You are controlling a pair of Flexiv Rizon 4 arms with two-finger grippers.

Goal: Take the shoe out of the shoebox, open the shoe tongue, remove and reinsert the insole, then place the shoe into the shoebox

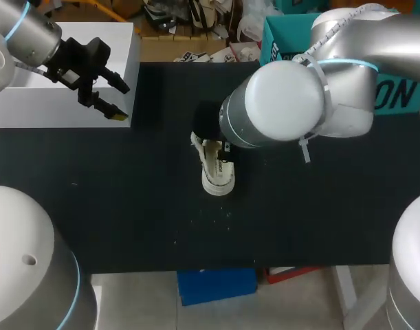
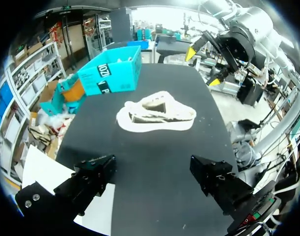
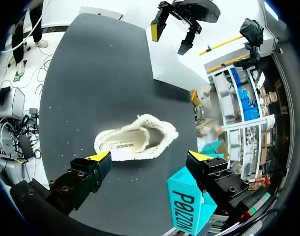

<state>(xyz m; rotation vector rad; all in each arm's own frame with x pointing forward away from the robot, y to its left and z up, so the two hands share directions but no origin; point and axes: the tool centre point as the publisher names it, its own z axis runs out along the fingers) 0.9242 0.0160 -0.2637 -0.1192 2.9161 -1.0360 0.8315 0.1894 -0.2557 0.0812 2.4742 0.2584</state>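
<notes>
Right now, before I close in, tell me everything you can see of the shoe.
The shoe is a cream low-top, fabric-looking, with a paler sole rim. It sits near the middle of the black table, apparently on its sole, mouth up, a printed insole showing inside. Only the table touches it; the jaws of the right arm hang open above it.

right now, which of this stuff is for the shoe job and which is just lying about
For the job:
- shoe, mid-table
- teal shoebox, open, far right
- left hand and right hand, both open

Just lying about:
- white box
- white specks on the table
</notes>
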